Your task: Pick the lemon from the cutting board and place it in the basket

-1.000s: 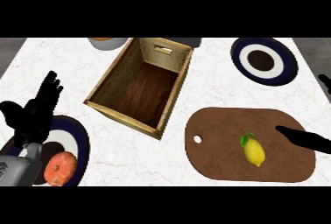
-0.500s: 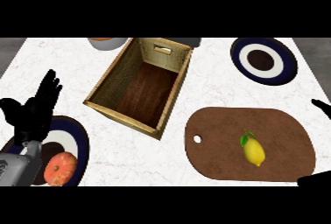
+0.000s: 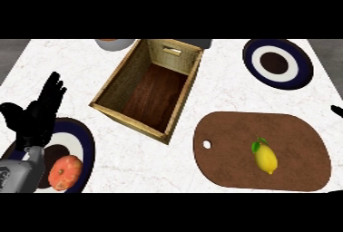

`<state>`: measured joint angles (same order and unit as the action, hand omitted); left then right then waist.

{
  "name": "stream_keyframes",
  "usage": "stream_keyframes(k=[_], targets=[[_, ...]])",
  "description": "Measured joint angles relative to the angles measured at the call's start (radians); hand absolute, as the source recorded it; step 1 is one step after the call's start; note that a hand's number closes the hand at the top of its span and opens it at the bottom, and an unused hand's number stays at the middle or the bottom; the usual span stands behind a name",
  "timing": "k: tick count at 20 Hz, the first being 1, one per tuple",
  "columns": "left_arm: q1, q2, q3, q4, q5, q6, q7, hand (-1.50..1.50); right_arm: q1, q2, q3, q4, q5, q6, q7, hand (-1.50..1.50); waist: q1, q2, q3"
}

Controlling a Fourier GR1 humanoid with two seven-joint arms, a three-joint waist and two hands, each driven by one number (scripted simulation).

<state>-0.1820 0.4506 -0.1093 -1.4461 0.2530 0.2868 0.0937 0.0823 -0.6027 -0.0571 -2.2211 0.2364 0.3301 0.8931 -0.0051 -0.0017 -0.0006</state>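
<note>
A yellow lemon (image 3: 266,158) with a green leaf lies on the right half of the brown oval cutting board (image 3: 227,133). To the board's upper left stands the wooden basket (image 3: 107,90), open at the top and with nothing inside. My left hand (image 3: 35,117) rests open at the far left with its fingers up, well away from both. Of my right hand (image 3: 337,110) only a black tip shows at the right edge, just beyond the board's upper right corner.
A dark blue and white plate (image 3: 83,146) at the lower left carries an orange-red fruit (image 3: 65,172). A second such plate (image 3: 251,56) with a dark centre lies at the upper right. A grey bowl (image 3: 115,43) sits at the top edge behind the basket.
My right hand has drawn back from over the board's right edge and is almost out of the picture. The lemon, the basket and my left hand have stayed put.
</note>
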Motion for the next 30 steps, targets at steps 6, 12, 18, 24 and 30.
stream_keyframes(k=[6,12,18,24,30], targets=[[-0.011,-0.032,0.029,0.014,-0.032,-0.032,0.001,0.0,0.032,0.119,0.056,0.064,0.128,-0.043,-0.103,-1.5,0.003,0.001,0.001],[-0.038,-0.062,0.059,0.04,-0.066,-0.054,0.014,0.0,0.069,0.205,0.098,0.167,0.252,-0.106,-0.264,-1.5,0.002,0.002,0.001],[-0.023,-0.095,0.077,0.023,-0.11,-0.064,0.024,0.0,0.141,0.255,0.099,0.201,0.346,-0.167,-0.401,-1.5,0.001,0.001,0.001],[-0.018,-0.125,0.108,0.007,-0.141,-0.08,0.031,0.0,0.143,0.309,0.099,0.277,0.41,-0.215,-0.498,-1.5,0.002,0.001,0.001],[-0.001,-0.145,0.134,-0.005,-0.171,-0.113,0.031,0.0,0.122,0.361,0.108,0.314,0.457,-0.228,-0.526,-1.5,0.003,0.001,0.001]])
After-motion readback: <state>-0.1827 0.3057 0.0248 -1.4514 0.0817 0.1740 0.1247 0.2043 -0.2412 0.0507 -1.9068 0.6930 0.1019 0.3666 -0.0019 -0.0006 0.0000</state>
